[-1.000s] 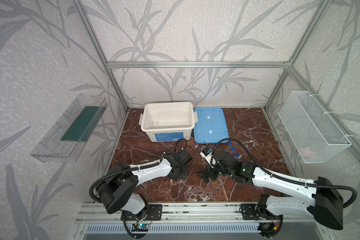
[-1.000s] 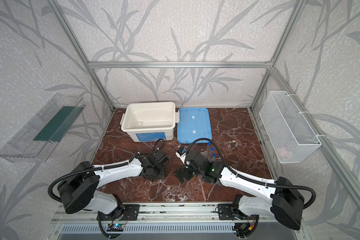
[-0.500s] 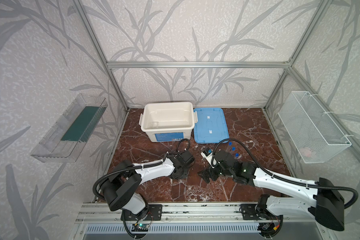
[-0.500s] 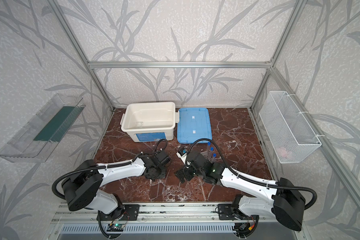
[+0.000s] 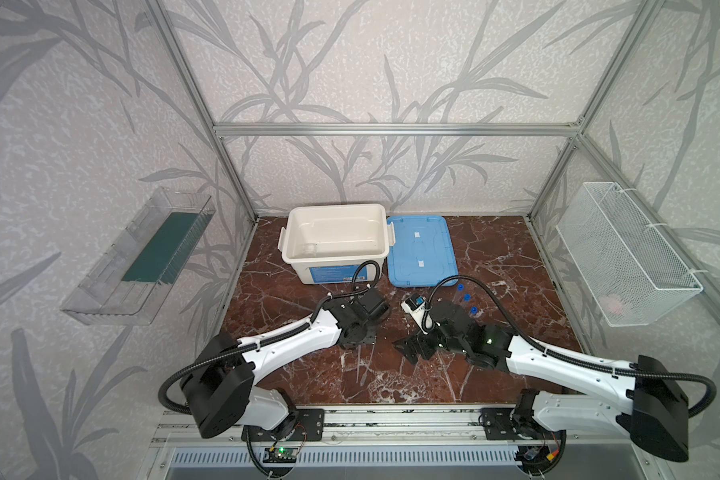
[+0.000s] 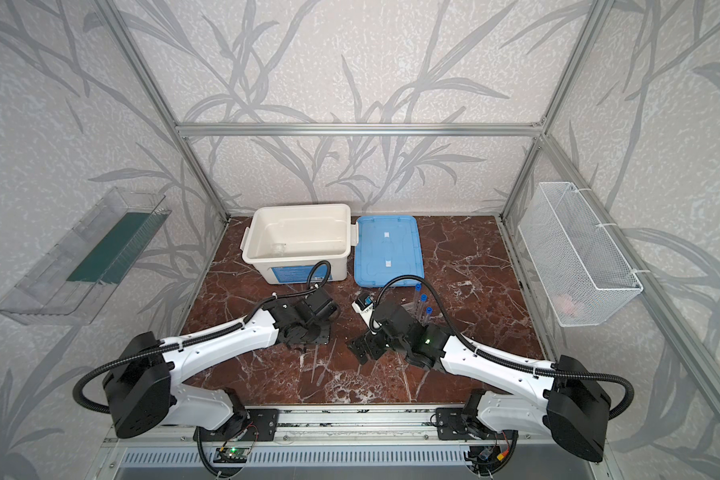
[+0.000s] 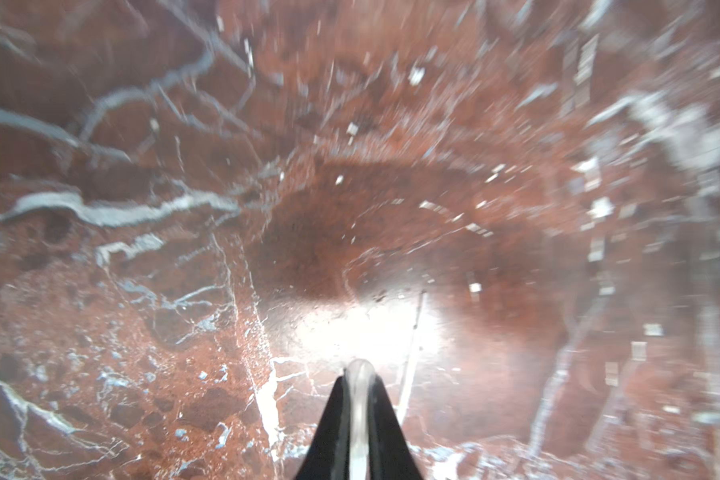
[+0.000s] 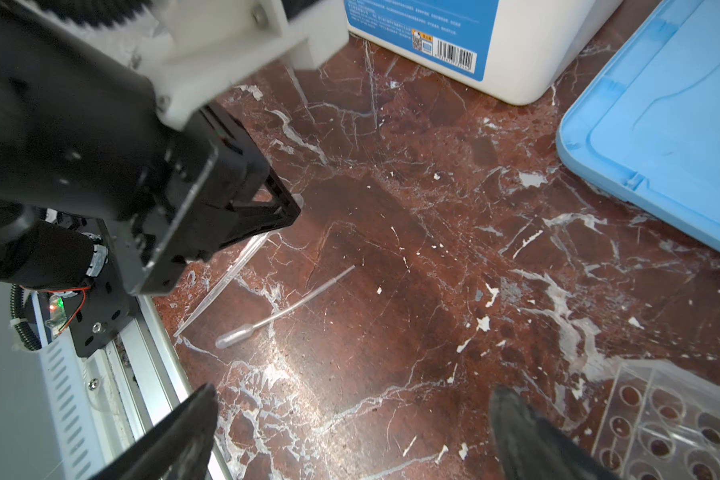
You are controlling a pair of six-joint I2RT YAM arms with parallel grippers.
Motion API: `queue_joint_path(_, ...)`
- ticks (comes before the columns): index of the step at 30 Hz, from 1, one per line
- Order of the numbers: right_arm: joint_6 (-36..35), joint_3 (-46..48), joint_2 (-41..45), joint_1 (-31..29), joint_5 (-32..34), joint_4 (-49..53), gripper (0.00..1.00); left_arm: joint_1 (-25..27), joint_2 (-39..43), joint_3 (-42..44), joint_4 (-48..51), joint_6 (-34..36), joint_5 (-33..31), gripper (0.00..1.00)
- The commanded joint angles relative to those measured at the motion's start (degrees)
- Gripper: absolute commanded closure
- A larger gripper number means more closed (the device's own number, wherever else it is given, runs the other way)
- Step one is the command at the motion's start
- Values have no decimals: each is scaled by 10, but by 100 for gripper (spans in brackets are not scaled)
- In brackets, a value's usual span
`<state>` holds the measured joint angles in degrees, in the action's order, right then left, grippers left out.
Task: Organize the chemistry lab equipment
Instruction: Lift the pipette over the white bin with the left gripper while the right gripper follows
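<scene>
The white tub (image 5: 296,272) holds a small clear jar (image 5: 308,249), its blue lid (image 5: 420,249) flat on the counter (image 5: 495,257) beside it; three blue-capped test tubes (image 6: 423,297) stand in the clear rack (image 8: 649,419). Left pincer (image 8: 283,210) clamps a clear tapered rod (image 8: 233,270); right pincer (image 8: 354,392) gapes apart.

Blue label (image 8: 391,18) on white tub (image 8: 524,58), barcode (image 8: 454,55) and QR code (image 8: 417,43), print unreadable

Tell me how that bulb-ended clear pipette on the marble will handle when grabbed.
The pipette looks thin, clear plastic: probably light and somewhat bendy. Its round stem lies flat on the smooth marble tabletop, so a push would likely roll or skid it.
</scene>
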<state>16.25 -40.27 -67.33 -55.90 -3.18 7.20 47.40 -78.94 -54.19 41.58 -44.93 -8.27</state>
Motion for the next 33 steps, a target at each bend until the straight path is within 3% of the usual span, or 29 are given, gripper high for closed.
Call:
queue_joint_path(1,-2,-22,23,-1,23,-26,0,-18,36,-48,41,37,-36,88)
queue_joint_path(5,7,-57,27,27,19,-18,1,-87,41,-128,49,80,4,88)
queue_joint_path(8,25,-91,15,73,-38,-20,1,-135,18,-200,51,116,26,88)
queue_joint_path(16,28,-199,-40,140,-76,14,1,-233,-132,-433,61,173,68,86)
queue_joint_path(22,24,-271,-98,179,-98,5,1,-267,-268,-591,69,170,93,86)
queue_joint_path(30,15,-395,-210,223,-133,38,1,-289,-397,-680,-24,135,152,86)
queue_joint_path(33,-12,-463,-256,225,-132,94,0,-291,-452,-735,3,120,168,86)
